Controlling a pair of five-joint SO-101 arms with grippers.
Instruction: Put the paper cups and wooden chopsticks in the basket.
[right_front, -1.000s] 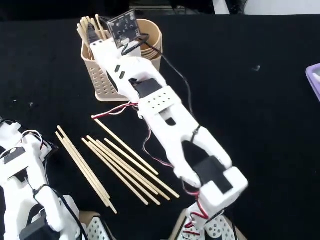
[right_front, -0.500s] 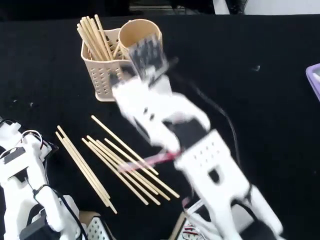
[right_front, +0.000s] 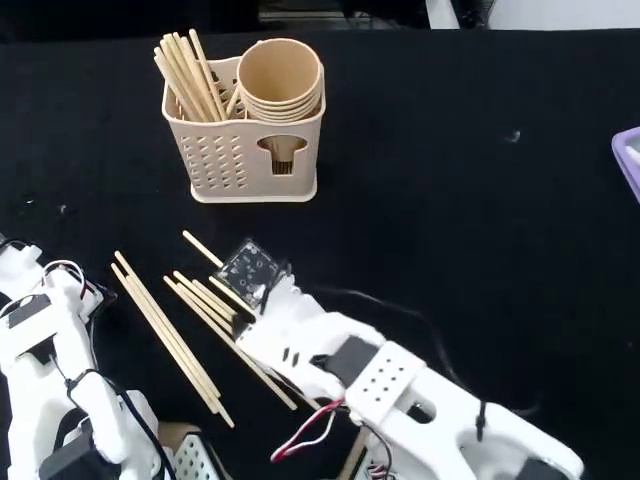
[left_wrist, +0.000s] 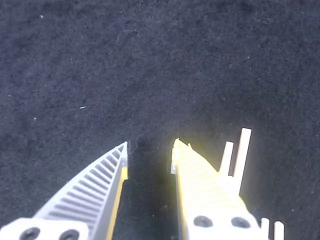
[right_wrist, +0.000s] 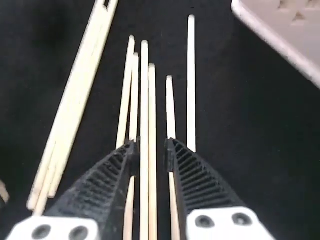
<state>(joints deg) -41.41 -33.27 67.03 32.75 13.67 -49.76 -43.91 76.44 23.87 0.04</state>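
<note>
Right gripper (right_wrist: 151, 145): its jaws are partly spread and low over the table (right_front: 480, 220), pinching nothing yet.
Thing between the jaws: two of the loose wooden chopsticks (right_wrist: 144, 90) lie side by side in the gap, and each finger sits just outside one of them.
Long axis: the sticks run straight ahead of the gripper and parallel to its fingers, so closing would squeeze across their width rather than along their length.
Which way they point: the far ends lead away from the gripper, and the near ends pass back under it.
Neighbours: more sticks lie just outside both fingers, close enough that a wider grip might catch them too.
Basket (right_wrist: 280, 30): it stands ahead of the right gripper and off to one side, well apart from the loose sticks.
Already stowed: the paper cups (right_front: 282, 75) sit nested upright in the basket, with a bundle of chopsticks standing beside them.
Left gripper (left_wrist: 149, 147): its jaws are spread and empty over bare table, with a few stick ends (left_wrist: 244, 150) just beside one finger.
Nearer arm: probably the right, since it already straddles its pair.
</note>
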